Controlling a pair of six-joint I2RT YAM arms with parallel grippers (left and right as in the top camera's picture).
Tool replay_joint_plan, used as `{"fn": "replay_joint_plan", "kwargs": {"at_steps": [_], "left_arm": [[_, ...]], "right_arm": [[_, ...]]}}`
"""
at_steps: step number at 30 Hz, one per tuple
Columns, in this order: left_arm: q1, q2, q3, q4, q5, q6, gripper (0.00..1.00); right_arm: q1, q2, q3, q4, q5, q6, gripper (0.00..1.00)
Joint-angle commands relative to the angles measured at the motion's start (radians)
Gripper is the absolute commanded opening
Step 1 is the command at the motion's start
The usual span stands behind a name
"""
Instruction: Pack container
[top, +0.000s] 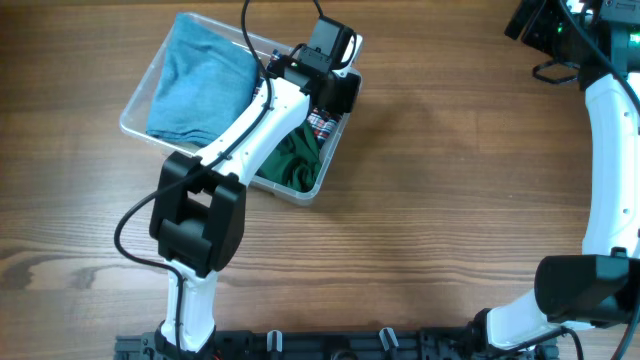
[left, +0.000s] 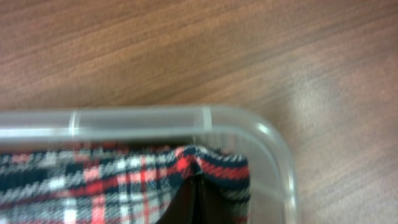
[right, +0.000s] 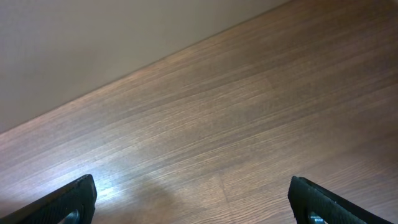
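Note:
The clear container stands at the table's back left. It holds a folded blue cloth, a green cloth and a red, white and black plaid cloth. My left gripper reaches down into the container's right end, by a rounded corner. Its dark fingers are shut, and the plaid cloth puckers up round their tips. From overhead the left wrist hides these fingers. My right gripper hangs open over bare wood, nothing between its fingertips.
The right arm runs along the table's right edge, far from the container. A pale wall meets the table's far edge in the right wrist view. A dark rail lines the front edge.

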Motion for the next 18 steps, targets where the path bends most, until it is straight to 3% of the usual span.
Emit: {"fn": "replay_joint_plan", "kwargs": {"at_steps": [1, 18], "left_arm": [[0.003, 0.064, 0.013, 0.036, 0.019, 0.0, 0.04], [0.037, 0.098, 0.013, 0.266, -0.056, -0.018, 0.04]], "right_arm": [[0.0, 0.003, -0.004, 0.003, 0.014, 0.007, 1.0], [0.0, 0.003, -0.004, 0.003, 0.014, 0.007, 1.0]]}}
